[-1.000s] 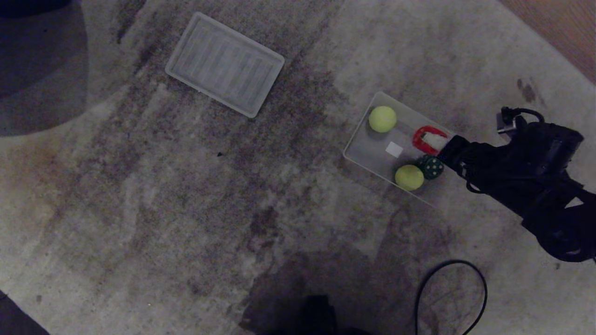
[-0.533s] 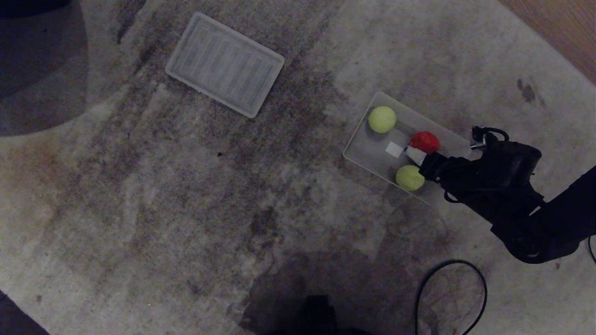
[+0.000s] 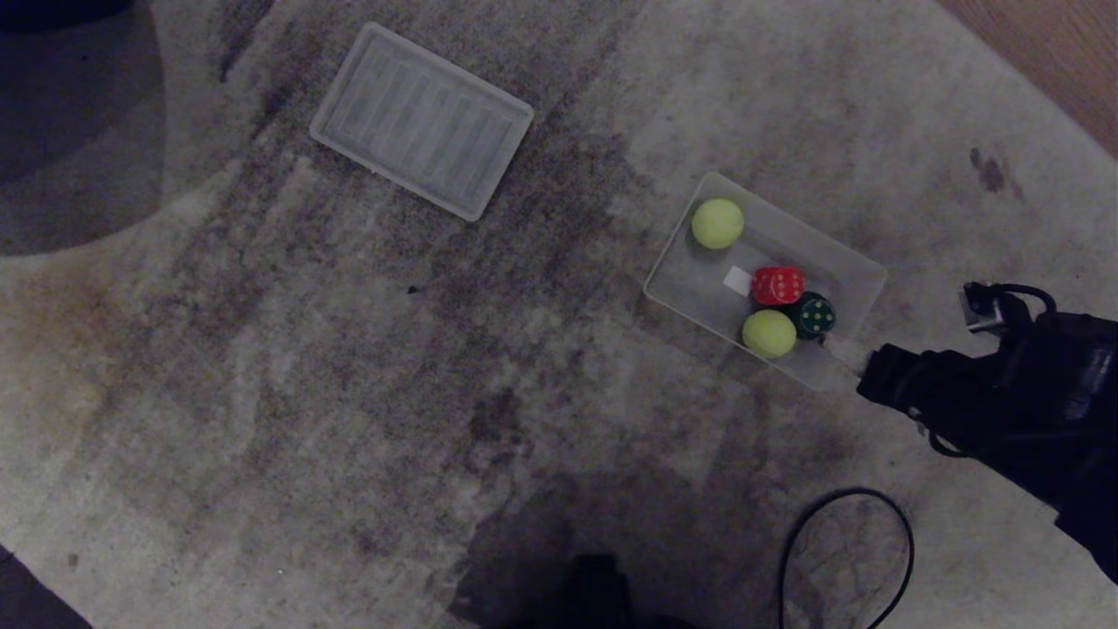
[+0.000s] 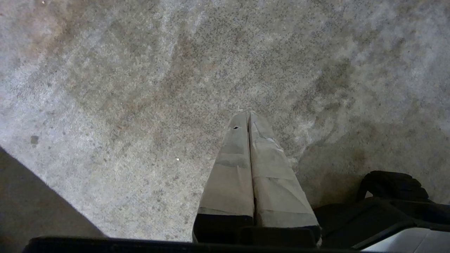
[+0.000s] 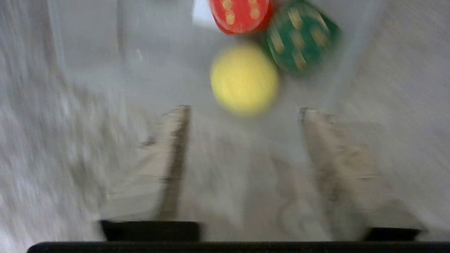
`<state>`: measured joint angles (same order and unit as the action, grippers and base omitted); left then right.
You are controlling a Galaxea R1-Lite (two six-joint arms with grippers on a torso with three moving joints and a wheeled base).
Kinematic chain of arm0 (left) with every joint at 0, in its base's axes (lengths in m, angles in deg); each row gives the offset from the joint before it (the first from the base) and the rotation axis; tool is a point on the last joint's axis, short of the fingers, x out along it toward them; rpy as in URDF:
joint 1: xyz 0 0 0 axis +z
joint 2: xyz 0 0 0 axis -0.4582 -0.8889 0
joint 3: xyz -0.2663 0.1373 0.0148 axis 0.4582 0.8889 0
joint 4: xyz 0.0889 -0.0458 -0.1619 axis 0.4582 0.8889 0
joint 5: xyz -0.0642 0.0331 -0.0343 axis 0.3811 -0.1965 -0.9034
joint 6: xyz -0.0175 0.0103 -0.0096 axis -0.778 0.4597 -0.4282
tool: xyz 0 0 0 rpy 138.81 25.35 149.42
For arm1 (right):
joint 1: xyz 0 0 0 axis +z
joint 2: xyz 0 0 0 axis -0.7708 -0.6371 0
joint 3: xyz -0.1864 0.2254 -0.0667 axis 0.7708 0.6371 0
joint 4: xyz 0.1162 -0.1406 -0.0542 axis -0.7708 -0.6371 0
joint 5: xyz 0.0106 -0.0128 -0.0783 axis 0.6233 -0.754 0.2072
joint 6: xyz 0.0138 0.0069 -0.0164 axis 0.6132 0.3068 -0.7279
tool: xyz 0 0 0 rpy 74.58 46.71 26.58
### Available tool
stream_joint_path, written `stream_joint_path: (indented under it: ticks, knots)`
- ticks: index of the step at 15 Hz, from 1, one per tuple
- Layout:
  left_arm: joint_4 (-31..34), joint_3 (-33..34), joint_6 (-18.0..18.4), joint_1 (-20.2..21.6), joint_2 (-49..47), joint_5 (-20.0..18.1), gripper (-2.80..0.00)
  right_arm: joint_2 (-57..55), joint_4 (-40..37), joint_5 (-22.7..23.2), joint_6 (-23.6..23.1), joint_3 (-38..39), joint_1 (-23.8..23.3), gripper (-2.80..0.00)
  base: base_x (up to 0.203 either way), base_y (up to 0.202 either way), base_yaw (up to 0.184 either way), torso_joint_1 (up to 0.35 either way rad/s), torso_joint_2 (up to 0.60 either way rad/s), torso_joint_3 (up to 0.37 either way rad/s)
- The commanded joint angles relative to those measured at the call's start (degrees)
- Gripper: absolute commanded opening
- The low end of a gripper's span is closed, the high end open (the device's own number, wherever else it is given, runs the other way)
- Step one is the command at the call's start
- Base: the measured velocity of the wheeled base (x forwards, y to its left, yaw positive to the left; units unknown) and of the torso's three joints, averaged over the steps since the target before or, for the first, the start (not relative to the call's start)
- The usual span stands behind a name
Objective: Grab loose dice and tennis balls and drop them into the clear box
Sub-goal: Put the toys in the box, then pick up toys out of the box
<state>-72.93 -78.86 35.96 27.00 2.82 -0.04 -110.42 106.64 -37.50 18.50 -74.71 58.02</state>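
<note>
Red die [image 3: 778,285] dropped in; right end effector [image 5: 242,112] withdrawn.

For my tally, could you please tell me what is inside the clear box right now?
Inside the clear box: two tennis balls, a red die and a dark green die, clustered with the nearer ball. The green die's lower part is hidden behind its neighbours. No other dice show.

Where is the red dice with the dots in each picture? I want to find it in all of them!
Head view: the red die lies in the clear box, right of centre, touching the dark green die.
Left wrist view: not in it, only carpet.
Right wrist view: the red die sits at the top edge, beyond the open right gripper.
Shared landmark: the tennis ball next to both dice.
</note>
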Motion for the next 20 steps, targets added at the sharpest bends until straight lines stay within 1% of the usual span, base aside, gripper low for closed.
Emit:
stream_joint_path:
  ticks: [1, 4, 6, 9, 11, 12, 14, 16, 19, 20]
  knots:
    - [0.0, 0.1, -0.1, 0.0, 0.0, 0.0, -2.8, 14.0, -4.5, 0.0, -2.5, 6.6, -0.3, -2.8, 0.0, 0.0, 0.0, 0.0, 0.0, 0.0]
    - [0.0, 0.1, -0.1, 0.0, -0.1, 0.0, -2.8, 31.1, -15.9, -0.1, -4.8, 11.7, -0.8, -2.8, 0.0, 0.0, 0.0, 0.0, 0.0, 0.0]
    - [0.0, 0.1, -0.1, 0.0, 0.0, 0.0, -2.8, 45.4, -28.8, -0.1, -6.3, 14.1, -2.1, -2.8, 0.0, 0.0, 0.0, 0.0, 0.0, 0.0]
    - [0.0, 0.1, -0.1, 0.0, 0.0, 0.0, -2.8, 65.9, -49.9, -0.2, -10.5, 16.3, -4.7, -2.8, 0.0, 0.0, 0.0, 0.0, 0.0, 0.0]
    - [0.0, 0.1, -0.1, 0.0, 0.0, 0.0, -2.8, 77.0, -62.9, -0.6, -13.4, 17.3, -6.5, -2.8, 0.0, 0.0, 0.0, 0.0, 0.0, 0.0]
    - [0.0, 0.1, -0.1, 0.0, 0.0, 0.0, -2.8, 81.7, -68.0, -1.6, -15.0, 17.6, -7.3, -2.8, 0.0, 0.0, 0.0, 0.0, 0.0, 0.0]
    - [0.0, 0.1, -0.1, 0.0, -0.1, 0.0, -2.8, 86.2, -74.0, -4.7, -19.2, 19.7, -8.4, -2.8, 0.0, 0.0, 0.0, 0.0, 0.0, 0.0]
    - [0.0, 0.1, -0.1, 0.0, 0.0, 0.0, -2.8, 87.8, -73.9, -5.0, -19.0, 19.9, -8.2, -2.8, 0.0, 0.0, 0.0, 0.0, 0.0, 0.0]
    - [0.0, 0.1, -0.1, 0.0, -0.1, 0.0, -2.8, 96.7, -74.1, -4.4, -19.5, 19.8, -7.4, -2.8, 0.0, 0.0, 0.0, 0.0, 0.0, 0.0]
    - [0.0, 0.1, -0.1, 0.0, -0.1, 0.0, -2.8, 97.8, -74.0, -4.3, -19.3, 19.9, -7.2, -2.8, 0.0, 0.0, 0.0, 0.0, 0.0, 0.0]
